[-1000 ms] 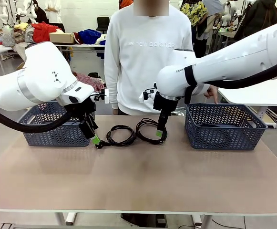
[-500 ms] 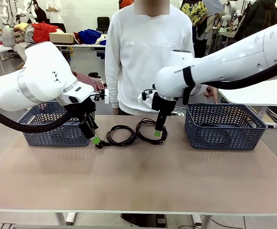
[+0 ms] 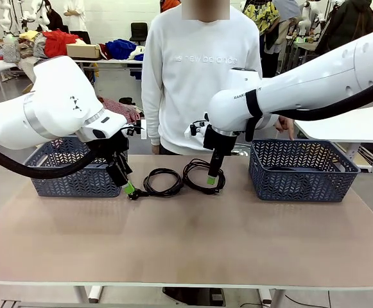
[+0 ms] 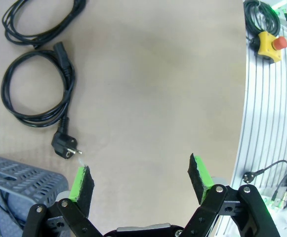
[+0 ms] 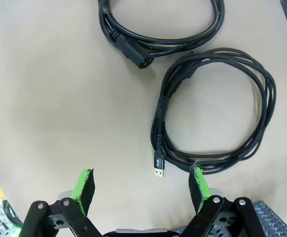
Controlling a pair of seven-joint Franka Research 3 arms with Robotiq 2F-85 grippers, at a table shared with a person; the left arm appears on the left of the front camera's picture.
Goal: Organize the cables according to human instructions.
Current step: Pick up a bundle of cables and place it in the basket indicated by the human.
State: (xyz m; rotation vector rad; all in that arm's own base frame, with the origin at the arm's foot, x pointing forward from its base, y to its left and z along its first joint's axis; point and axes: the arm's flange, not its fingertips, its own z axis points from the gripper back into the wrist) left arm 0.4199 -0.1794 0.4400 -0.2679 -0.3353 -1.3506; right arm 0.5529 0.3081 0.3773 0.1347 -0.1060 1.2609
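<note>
Two coiled black cables lie side by side at the table's far middle: one on the left with a round plug, one on the right. My left gripper hangs open just left of the plug; its wrist view has the plugged coil and plug close to one green fingertip. My right gripper hangs open over the right coil; its wrist view has that coil with a USB end and the other coil above. A dark cord lies in the right basket.
A dark blue basket stands at the far left behind my left arm, and another at the far right. A person in a white sweater stands across the table, one hand behind the right basket. The near half of the table is open.
My right gripper has shifted slightly left and down over the right coil. The left arm and both coils have stayed put.
</note>
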